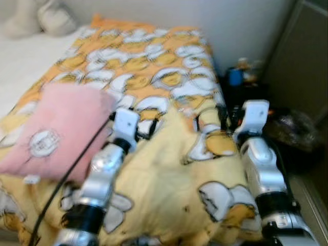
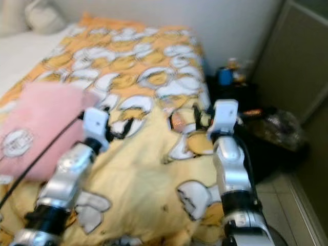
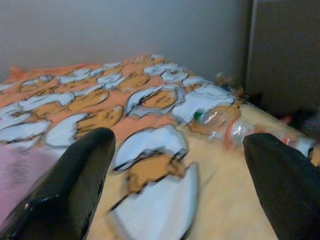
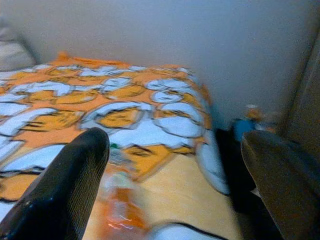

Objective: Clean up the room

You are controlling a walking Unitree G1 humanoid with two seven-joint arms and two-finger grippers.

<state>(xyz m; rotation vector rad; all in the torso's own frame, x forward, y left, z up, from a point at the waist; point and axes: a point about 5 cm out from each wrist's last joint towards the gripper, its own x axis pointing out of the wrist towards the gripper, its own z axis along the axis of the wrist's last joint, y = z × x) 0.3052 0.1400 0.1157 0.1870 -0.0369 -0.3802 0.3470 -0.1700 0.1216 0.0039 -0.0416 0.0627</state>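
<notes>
Jaws of both grippers [image 3: 175, 175] [image 4: 175, 175] spread above blanket [image 1: 169, 189]; bottle [image 3: 225, 122] between.

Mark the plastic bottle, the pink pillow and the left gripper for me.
plastic bottle [image 3: 225, 125], left wrist view, clear middle of its body.
pink pillow [image 1: 56, 128], left eye view, centre of its top face.
left gripper [image 3: 185, 185], left wrist view, midway between its open fingertips.

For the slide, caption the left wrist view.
Open left gripper over the yellow blanket, a clear plastic bottle lying ahead.
</notes>
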